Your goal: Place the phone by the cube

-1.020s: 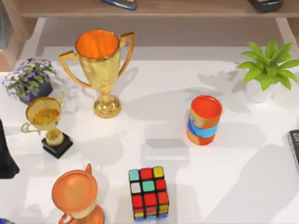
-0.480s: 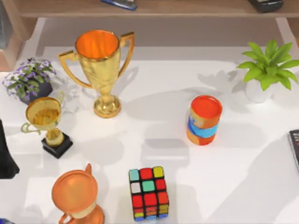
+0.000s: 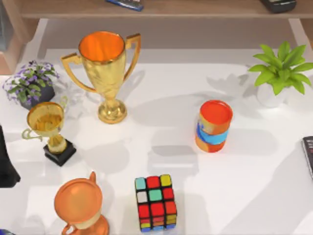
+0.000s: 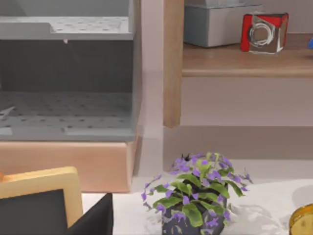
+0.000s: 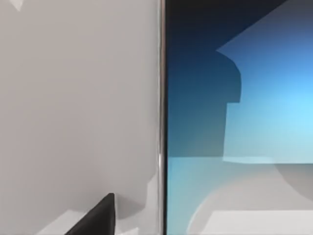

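Phone (image 3: 309, 155) flat at the table's (image 3: 254, 191) right edge, well apart from cube (image 3: 156, 202); both tools' opening cannot be told.

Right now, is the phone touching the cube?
Apart. The top view shows the phone at the table's right edge, the cube near the front centre, with bare table between.

Left arm (image 3: 6, 164) sits at the left edge of the top view, a dark mass low over the surface, parked. Left end effector: dark finger (image 4: 93, 220) visible in the left wrist view, state unclear. Right end effector: one dark fingertip (image 5: 98, 218) visible in the right wrist view, close above the surface, state unclear.
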{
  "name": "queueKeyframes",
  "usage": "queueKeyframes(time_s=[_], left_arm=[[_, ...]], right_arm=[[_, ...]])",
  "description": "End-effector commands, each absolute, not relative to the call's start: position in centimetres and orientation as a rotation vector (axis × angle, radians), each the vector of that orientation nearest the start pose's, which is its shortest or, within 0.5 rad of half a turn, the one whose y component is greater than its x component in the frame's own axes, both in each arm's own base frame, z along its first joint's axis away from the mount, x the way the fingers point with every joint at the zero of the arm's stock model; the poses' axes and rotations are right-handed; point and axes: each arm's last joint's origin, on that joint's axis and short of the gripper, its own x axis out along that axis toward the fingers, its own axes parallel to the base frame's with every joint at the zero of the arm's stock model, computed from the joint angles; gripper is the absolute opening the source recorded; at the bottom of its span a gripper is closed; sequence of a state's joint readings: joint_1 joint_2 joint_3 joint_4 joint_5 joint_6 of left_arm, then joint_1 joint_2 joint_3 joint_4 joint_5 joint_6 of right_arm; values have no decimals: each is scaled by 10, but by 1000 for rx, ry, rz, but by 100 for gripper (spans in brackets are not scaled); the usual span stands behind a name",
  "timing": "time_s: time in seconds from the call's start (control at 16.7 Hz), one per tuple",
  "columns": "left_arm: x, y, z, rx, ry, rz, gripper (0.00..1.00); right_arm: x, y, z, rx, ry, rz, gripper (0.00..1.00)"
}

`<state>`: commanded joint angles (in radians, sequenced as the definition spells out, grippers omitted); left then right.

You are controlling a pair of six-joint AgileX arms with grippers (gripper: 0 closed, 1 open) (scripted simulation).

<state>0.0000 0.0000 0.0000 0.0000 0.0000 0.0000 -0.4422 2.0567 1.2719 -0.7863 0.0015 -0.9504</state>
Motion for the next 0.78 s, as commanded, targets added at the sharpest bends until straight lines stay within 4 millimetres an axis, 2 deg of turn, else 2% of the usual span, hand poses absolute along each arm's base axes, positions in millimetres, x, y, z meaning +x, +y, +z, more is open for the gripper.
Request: queueKeyframes(time_s=[0.06,0.78], left_arm=[[106,-1,160,0,0,0,100],[106,-1,160,0,0,0,100]], right_arm=[[331,-154,103,-404,1533,405,100],[331,-154,103,-404,1533,405,10]])
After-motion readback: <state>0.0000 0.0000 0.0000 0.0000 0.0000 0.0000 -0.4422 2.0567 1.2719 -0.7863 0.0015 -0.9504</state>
